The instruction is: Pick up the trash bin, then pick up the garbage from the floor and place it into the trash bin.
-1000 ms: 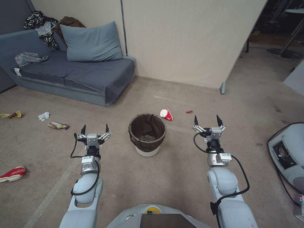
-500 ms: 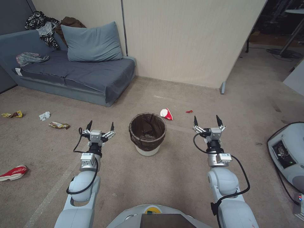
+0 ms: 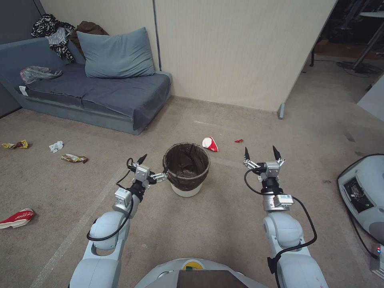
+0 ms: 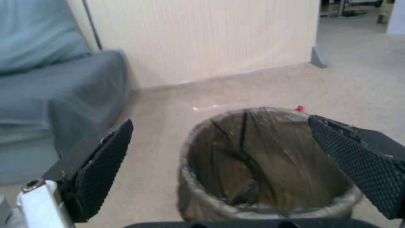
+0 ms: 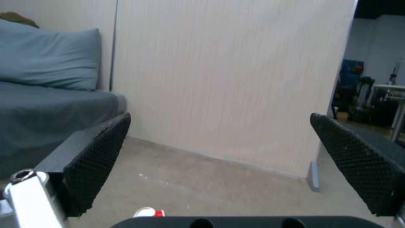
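Left wrist view shows the spread left hand [image 4: 219, 152] facing the trash bin [image 4: 270, 164], its bag-lined inside visible.

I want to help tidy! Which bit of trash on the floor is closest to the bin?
The red-and-white crushed cup, lying just behind the bin. The wrappers and tissue lie much farther off, near the sofa.

- The trash bin [image 4: 261, 164] was blurred in the left wrist view, its base cut off by the lower edge.
- Scraps at its bottom [image 3: 185, 173] were too small to identify.
- A red-and-white cup [image 5: 148, 212] was half hidden behind the right gripper's body.
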### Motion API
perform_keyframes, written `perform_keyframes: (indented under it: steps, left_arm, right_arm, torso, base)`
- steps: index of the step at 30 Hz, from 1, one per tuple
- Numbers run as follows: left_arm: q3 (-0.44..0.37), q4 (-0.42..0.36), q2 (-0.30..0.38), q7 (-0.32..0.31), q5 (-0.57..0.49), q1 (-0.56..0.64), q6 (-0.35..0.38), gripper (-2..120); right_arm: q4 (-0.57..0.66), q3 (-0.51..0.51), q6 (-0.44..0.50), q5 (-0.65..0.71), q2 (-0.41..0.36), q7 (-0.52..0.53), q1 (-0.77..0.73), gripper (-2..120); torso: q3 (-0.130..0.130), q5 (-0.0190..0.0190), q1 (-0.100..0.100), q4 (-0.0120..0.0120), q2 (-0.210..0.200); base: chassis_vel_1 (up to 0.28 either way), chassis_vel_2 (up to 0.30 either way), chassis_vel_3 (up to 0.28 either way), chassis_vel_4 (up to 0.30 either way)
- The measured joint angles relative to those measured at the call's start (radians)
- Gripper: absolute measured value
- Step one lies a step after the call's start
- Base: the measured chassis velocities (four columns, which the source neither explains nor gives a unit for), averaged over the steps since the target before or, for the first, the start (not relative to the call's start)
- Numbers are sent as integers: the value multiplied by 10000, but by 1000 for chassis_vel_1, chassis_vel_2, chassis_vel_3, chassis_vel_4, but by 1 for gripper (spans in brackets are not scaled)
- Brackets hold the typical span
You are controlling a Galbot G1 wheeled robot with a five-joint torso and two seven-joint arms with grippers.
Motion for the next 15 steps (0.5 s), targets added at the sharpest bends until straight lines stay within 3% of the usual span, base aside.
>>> perform_keyframes:
  steps: [9, 11, 15]
  left_arm:
    - [823, -191, 96, -1440, -417, -256, 1220, 100]
    - [1165, -264, 162, -2053, -676, -503, 1883, 100]
    - [1470, -277, 203, -2641, -973, -799, 2669, 100]
  right_arm:
    - [-101, -92, -3, 17, -112, -39, 96, 100]
    - [-122, -88, -3, 19, -116, -41, 109, 100]
    - [-142, -87, -3, 17, -102, -43, 115, 100]
  torso:
    - [1, 1, 0, 3, 0]
    - [1, 2, 0, 2, 0]
    - [1, 2, 0, 2, 0]
  base:
    - [0, 0, 0, 0]
    - [0, 0, 0, 0]
    - [0, 0, 0, 0]
